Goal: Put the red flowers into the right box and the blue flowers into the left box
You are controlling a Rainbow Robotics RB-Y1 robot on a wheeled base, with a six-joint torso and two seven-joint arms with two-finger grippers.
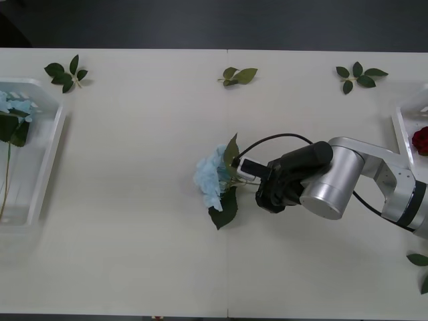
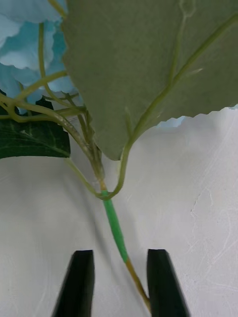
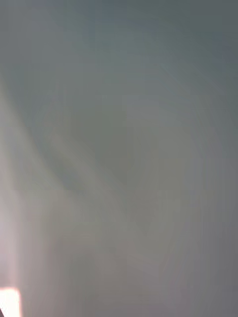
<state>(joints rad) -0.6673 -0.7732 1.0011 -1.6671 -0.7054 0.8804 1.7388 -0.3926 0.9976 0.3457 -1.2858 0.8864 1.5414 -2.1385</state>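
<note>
In left box — blue flowers, right box — red flower

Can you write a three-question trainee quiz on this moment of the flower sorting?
1. True or false: the right claw has its black fingers on either side of the blue flower's stem.
2. Multiple choice: the blue flower the arm is working on lies (A) in the left box, (B) on the table near its middle, (C) in the right box.
3. Fill in: the left box already holds a ___ flower.

Key: 1 true; 2 B; 3 blue. A red flower lies in the right box.
</note>
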